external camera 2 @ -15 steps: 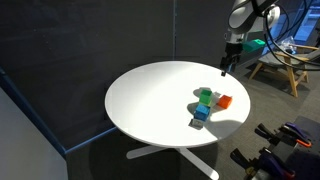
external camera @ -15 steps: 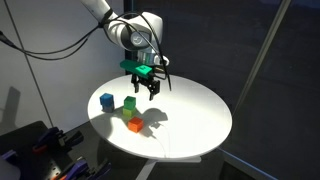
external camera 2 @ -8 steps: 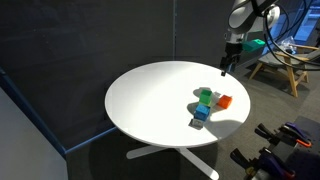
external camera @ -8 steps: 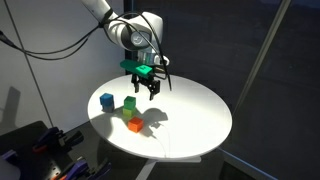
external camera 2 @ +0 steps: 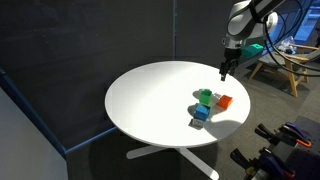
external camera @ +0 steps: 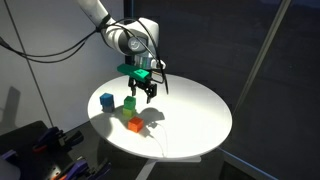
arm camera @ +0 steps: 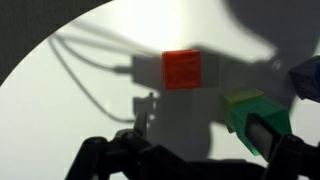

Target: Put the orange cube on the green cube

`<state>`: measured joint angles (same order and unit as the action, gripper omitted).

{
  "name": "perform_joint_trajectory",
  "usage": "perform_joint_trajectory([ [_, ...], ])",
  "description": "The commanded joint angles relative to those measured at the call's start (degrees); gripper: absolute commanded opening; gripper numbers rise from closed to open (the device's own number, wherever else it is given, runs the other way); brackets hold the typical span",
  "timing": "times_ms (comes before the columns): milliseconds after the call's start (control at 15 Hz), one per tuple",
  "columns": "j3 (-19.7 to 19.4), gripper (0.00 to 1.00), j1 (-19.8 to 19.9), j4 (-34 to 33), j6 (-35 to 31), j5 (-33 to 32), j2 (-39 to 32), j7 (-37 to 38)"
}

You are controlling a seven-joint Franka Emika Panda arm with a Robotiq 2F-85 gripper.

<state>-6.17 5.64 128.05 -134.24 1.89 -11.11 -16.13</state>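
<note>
The orange cube (external camera: 133, 124) (external camera 2: 225, 101) sits on the white round table (external camera: 195, 120), next to the green cube (external camera: 130, 103) (external camera 2: 205, 97). My gripper (external camera: 146, 93) (external camera 2: 224, 71) hangs open and empty above the table, just beside and above the cubes. In the wrist view the orange cube (arm camera: 185, 70) lies ahead of the open fingers (arm camera: 200, 150). The green cube (arm camera: 245, 105) sits at the right, partly behind the right finger.
A blue cube (external camera: 106, 100) (external camera 2: 200, 116) stands close to the green one and shows at the wrist view's right edge (arm camera: 306, 76). The table edge (external camera 2: 130, 125) drops to a dark floor. Dark curtains stand behind, and equipment (external camera 2: 285, 140) sits beside the table.
The gripper has moved slightly down and toward the cubes. The cubes have not moved.
</note>
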Motion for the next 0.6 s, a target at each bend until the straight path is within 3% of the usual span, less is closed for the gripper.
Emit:
perform_joint_trajectory([
  [0,0.98,1.00,0.36,1.67,-3.81,-2.02,-0.61,-0.65],
  [533,2.37,1.00,0.42,5.21,-13.64,-2.74,-4.00,-0.02],
])
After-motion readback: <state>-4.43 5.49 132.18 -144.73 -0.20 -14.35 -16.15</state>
